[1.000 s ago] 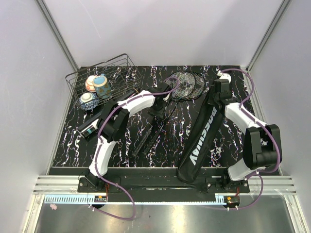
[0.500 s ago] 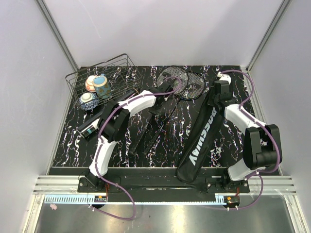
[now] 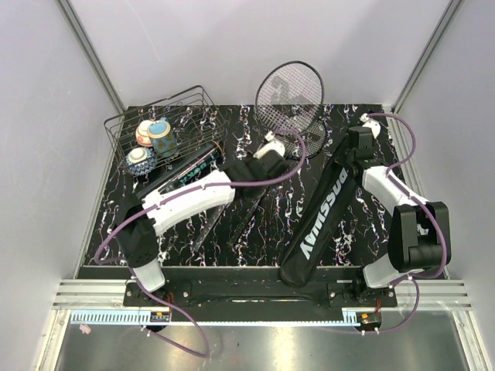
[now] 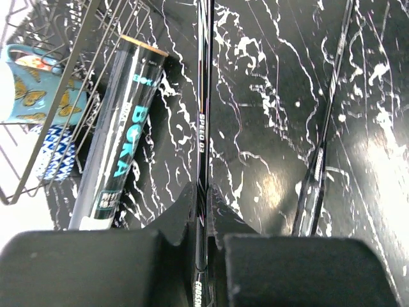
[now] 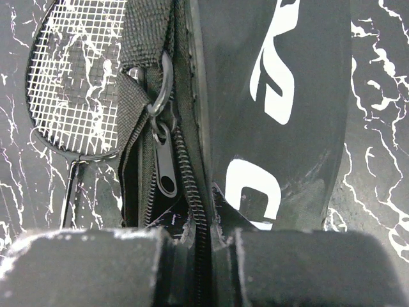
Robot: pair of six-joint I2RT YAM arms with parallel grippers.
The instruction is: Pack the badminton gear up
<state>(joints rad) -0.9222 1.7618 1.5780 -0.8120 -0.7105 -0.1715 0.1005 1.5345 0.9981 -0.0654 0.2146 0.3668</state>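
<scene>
top / left end effector [image 3: 253,168]: clamped on the shaft of the held racket [image 3: 289,91]. Head is raised clear of the tabletop [image 3: 232,124] at the far side, handle end angled low toward near-left.
top / bag [image 3: 321,220]: laid on the right half, long axis from near-centre to far-right. Its far end lies well right of the left end effector.
top / right end effector [image 3: 354,154]: pinched on the bag's far end.
top / second racket [image 3: 312,133]: laid flat, head between held racket and bag.
top / tube [image 3: 182,178]: laid beside the basket [image 3: 155,103], under the left arm.
left wrist / grip: left end effector [image 4: 204,217] closed narrow on the held racket [image 4: 203,121], shaft run straight ahead. Second racket [image 4: 323,147] roughly parallel on the right, apart. Tube [image 4: 121,147] on the left.
right wrist / grip: right end effector [image 5: 203,240] closed on the bag [image 5: 281,109] at its zip edge, zip pull [image 5: 165,169] just ahead. A dark gap is seen left of the teeth; how far it is open cannot be told. Second racket [image 5: 73,83] head left of the bag.
judged / key relation: bag mouth is to the right of the held racket and both axes are slanted differently, so the racket likely has to be swung into line with the bag.
judged / nearer arm: left, already loaded.
pose: left arm stretched across centre, wrist down; right arm folded, forearm slanted away from the bag.
</scene>
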